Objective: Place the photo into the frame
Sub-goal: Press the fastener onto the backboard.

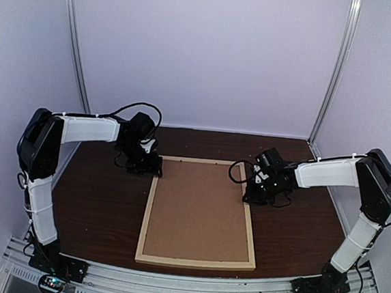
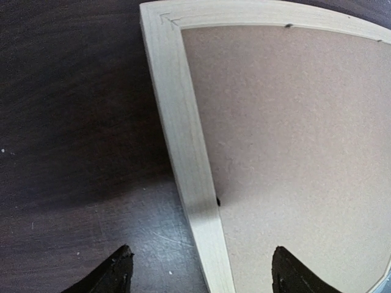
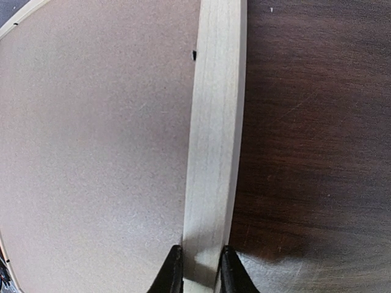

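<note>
**Q:** Where is the frame?

**A:** The frame (image 1: 196,262) lies flat on the dark bench (image 1: 101,207), between my two arms, with its long sides running away from my bases. A brown backing board (image 1: 200,208) fills it, face up. A small dark tab (image 2: 218,201) shows at the inner edge of the left rail.

**Q:** And the left pincer?

**A:** My left pincer (image 2: 201,268) is at the far-left corner, jaws wide apart and straddling the left rail. One finger (image 2: 116,271) is over bare bench outside the rail. The other finger (image 2: 293,274) is over the board inside it. It grips nothing. I cannot tell whether the tips touch down.

**Q:** And the right pincer?

**A:** My right pincer (image 3: 200,268) is on the right rail, toward its far end. The fingers are drawn in against both edges of the pale wood strip, so it is clamped on the frame. Board lies on one side of the tips and bare bench on the other.
</note>
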`<action>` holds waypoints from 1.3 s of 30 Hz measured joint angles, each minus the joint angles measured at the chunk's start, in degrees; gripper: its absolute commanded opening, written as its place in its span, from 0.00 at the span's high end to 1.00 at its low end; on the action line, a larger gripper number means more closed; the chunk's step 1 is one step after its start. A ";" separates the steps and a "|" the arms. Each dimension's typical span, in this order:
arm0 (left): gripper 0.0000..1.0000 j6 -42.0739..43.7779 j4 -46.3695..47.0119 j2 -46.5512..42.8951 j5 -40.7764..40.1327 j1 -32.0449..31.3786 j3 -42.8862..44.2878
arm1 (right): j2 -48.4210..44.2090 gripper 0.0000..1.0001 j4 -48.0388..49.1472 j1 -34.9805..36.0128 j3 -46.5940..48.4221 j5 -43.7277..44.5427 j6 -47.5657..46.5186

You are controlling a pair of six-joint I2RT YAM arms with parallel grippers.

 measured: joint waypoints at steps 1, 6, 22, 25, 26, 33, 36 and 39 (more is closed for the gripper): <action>0.21 0.07 -0.74 0.59 -0.44 0.09 0.66 | 0.00 0.87 -0.02 -0.02 0.02 0.00 0.00; 0.21 0.59 -4.48 2.84 -3.67 0.55 4.39 | 0.20 0.87 -0.44 -0.02 0.37 -0.07 -0.02; 0.07 2.71 -10.97 7.87 -7.63 1.60 10.75 | 1.16 0.87 -2.86 -0.20 2.23 -0.63 -0.50; 0.07 2.78 -11.34 8.26 -7.85 1.60 10.91 | 1.16 0.87 -2.89 -0.22 2.25 -0.72 -0.55; 0.07 2.75 -11.47 8.39 -7.85 1.60 11.04 | 1.16 0.88 -2.89 -0.22 2.25 -0.72 -0.59; 0.07 2.75 -11.78 9.53 -8.33 1.62 11.61 | 1.16 0.88 -2.86 -0.22 2.25 -0.76 -0.66; 0.06 2.75 -11.93 9.64 -8.48 1.62 11.85 | 1.16 0.88 -2.86 -0.22 2.25 -0.79 -0.63; 0.06 2.78 -12.09 9.77 -8.48 1.62 12.04 | 1.16 0.88 -2.86 -0.24 2.23 -0.79 -0.63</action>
